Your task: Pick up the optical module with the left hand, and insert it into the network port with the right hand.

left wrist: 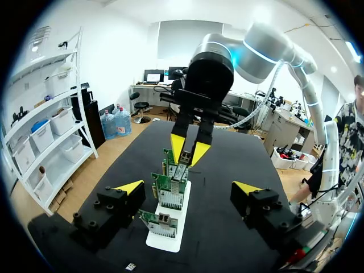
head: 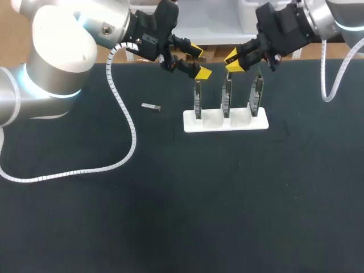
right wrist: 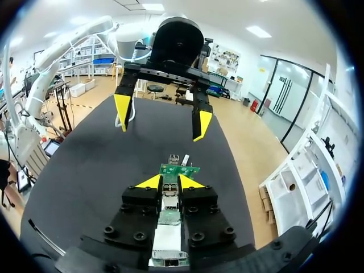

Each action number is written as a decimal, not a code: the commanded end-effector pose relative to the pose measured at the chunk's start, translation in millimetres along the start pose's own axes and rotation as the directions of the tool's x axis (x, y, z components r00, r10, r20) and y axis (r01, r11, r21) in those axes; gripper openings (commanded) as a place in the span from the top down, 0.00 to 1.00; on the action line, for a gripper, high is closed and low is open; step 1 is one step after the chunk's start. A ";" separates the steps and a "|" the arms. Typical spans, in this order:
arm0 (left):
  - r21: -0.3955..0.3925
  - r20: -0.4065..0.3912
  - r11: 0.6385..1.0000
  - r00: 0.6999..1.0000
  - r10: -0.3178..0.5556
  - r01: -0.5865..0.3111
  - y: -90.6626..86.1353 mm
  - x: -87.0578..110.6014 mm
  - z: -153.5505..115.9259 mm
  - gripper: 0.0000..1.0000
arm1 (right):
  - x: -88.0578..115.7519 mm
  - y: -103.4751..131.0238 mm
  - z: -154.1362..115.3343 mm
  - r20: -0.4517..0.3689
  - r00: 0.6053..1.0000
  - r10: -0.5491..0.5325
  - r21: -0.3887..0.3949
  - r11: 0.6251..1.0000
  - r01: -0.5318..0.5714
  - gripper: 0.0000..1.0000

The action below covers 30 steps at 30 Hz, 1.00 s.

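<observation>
1. The left gripper (head: 199,61) hangs over the far side of the black table (head: 170,227), fingers spread wide and holding nothing, just beside the left end of the white rack (head: 227,123)
2. The optical module (head: 151,106), a small silver piece, lies flat on the cloth to the left of the rack, apart from it and below the left gripper; a white ribbed cable (head: 85,170) loops across the cloth farther left
3. Three network cards (head: 226,94) stand upright in a row in the rack, ports facing up; the rack sits near the table's far edge, with a broad stretch of black cloth between it and the near edge
4. The right gripper (head: 232,61) hovers above the middle card, yellow tips drawn nearly together with only a narrow slit between them; a small silver piece is gripped there
5. From the right wrist, the cards line up straight under its own gripper (right wrist: 169,182), with the wide left gripper (right wrist: 161,116) facing it beyond the row
</observation>
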State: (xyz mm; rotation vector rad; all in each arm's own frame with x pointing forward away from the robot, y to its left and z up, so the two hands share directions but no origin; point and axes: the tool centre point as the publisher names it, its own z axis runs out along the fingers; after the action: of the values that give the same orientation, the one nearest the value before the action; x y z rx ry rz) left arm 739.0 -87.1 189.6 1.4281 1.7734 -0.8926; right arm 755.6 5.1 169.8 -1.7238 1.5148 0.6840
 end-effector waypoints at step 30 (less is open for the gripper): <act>-0.003 -0.006 1.000 1.000 -0.003 0.003 -0.6 -1.1 0.0 0.00 | 8.1 0.4 4.7 -0.026 0.999 -0.023 0.006 1.000 0.023 1.00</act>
State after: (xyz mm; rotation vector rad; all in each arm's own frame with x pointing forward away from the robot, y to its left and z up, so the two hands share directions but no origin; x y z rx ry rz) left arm 739.0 -87.1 189.6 1.4281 1.7734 -0.8926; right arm 756.5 4.5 162.8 -1.7528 1.5110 0.6432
